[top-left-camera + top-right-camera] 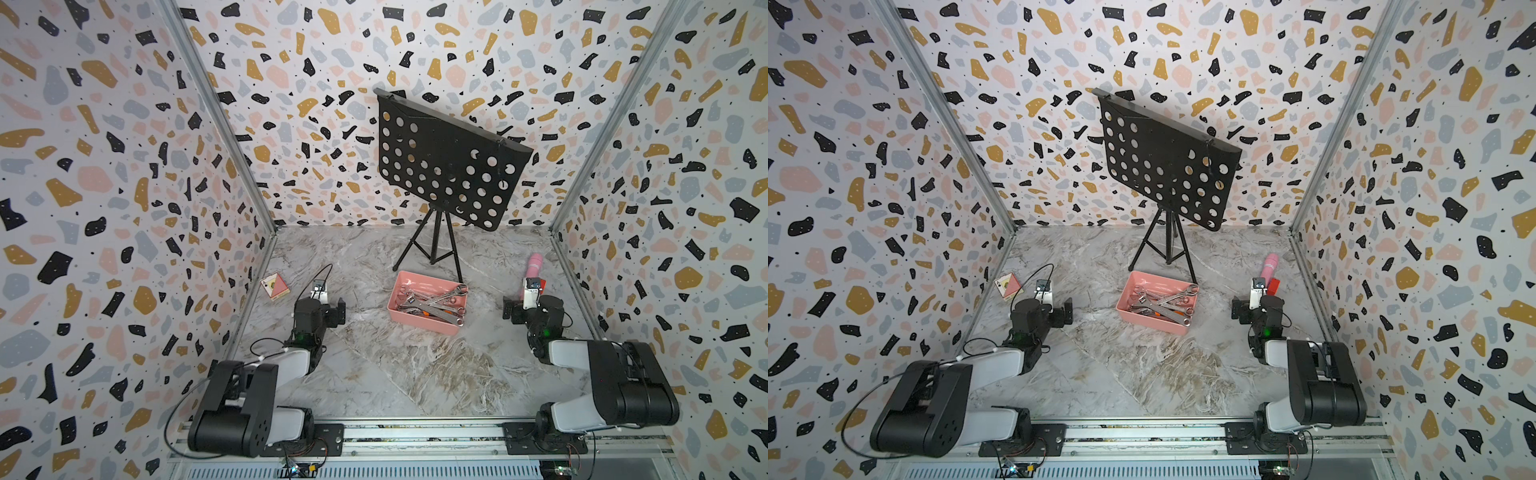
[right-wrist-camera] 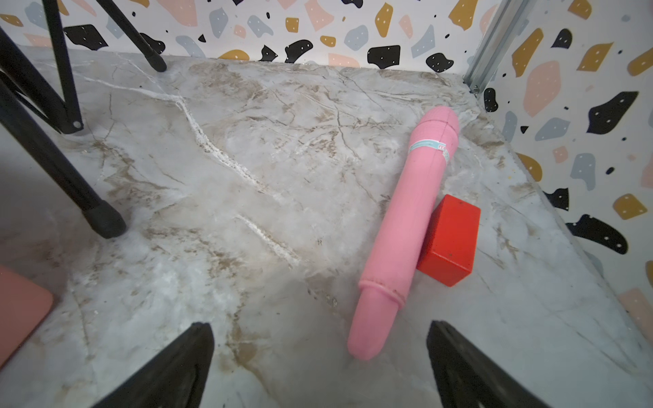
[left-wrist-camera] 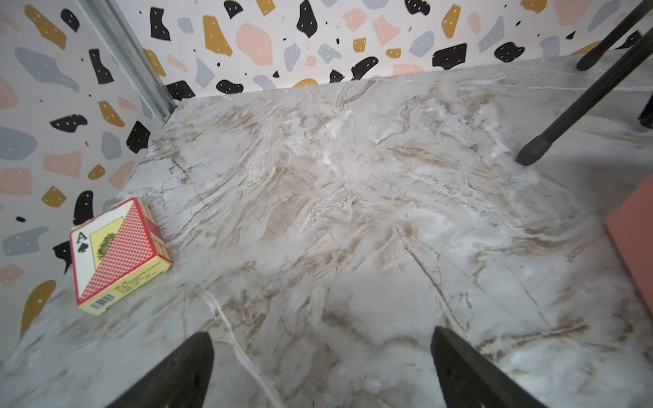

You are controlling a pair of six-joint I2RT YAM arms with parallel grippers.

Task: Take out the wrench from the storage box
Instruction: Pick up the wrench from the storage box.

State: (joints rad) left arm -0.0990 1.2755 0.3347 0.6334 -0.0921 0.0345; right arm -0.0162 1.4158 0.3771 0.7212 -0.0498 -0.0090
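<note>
Left gripper, right gripper: jaws spread wide, empty; shallow salmon-pink plastic storage box centred between them, tangled steel wrenches inside; suggest topmost wrench, pinch shank crosswise, lift straight up

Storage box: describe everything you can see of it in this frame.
The storage box is a shallow, salmon-pink rectangular tray, plastic by its look, with low walls and rounded corners. It sits flat on the marble table, slightly askew, right by a foot of the black stand's tripod; contact there is unclear. It holds a jumble of metal wrenches, some ends overhanging its rim.
</note>
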